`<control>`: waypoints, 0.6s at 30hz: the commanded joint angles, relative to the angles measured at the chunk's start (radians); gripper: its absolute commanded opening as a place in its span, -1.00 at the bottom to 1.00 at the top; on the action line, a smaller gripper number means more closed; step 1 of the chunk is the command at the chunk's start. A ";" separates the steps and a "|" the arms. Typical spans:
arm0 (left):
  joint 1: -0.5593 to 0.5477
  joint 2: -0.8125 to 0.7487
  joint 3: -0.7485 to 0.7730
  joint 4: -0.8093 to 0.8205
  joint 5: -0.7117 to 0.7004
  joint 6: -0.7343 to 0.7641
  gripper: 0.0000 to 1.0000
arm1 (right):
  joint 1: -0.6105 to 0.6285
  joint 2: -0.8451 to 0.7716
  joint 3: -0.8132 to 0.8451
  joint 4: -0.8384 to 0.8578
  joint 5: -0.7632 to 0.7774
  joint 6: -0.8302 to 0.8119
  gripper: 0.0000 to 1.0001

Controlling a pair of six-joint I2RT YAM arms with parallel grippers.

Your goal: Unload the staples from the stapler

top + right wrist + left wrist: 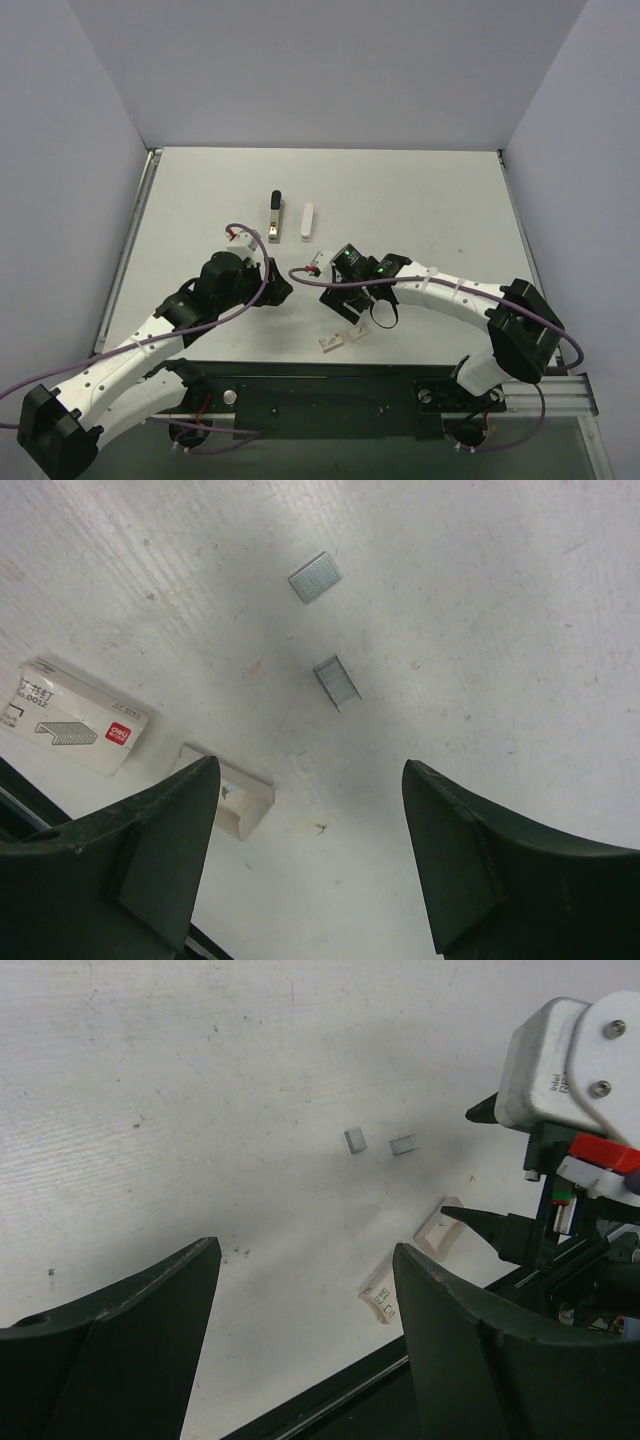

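The stapler lies in two parts at the middle of the table: its black-ended metal inner bar (pixel 275 216) and its white shell (pixel 307 222), side by side. Two tiny grey strips of staples lie loose on the table, seen in the right wrist view (pixel 337 680) (pixel 315 577) and in the left wrist view (pixel 355 1140) (pixel 402 1145). My left gripper (pixel 281 288) (pixel 305 1250) is open and empty, nearer than the strips. My right gripper (pixel 332 292) (pixel 308 765) is open and empty, with the strips just beyond its tips.
A small white staple box with a red mark (pixel 70 730) (pixel 332 341) and its open tray (pixel 225 795) (pixel 353 332) lie near the front edge. The right gripper's fingers (pixel 485 1228) show at the right of the left wrist view. Grey walls enclose the table.
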 commanded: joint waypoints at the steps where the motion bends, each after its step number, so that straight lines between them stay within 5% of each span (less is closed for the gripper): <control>1: -0.004 -0.019 -0.011 0.081 0.026 0.021 0.60 | -0.049 0.035 0.038 -0.008 -0.138 -0.181 0.36; 18: -0.004 -0.028 -0.022 0.116 0.075 0.021 0.60 | -0.103 0.196 0.080 -0.022 -0.231 -0.373 0.21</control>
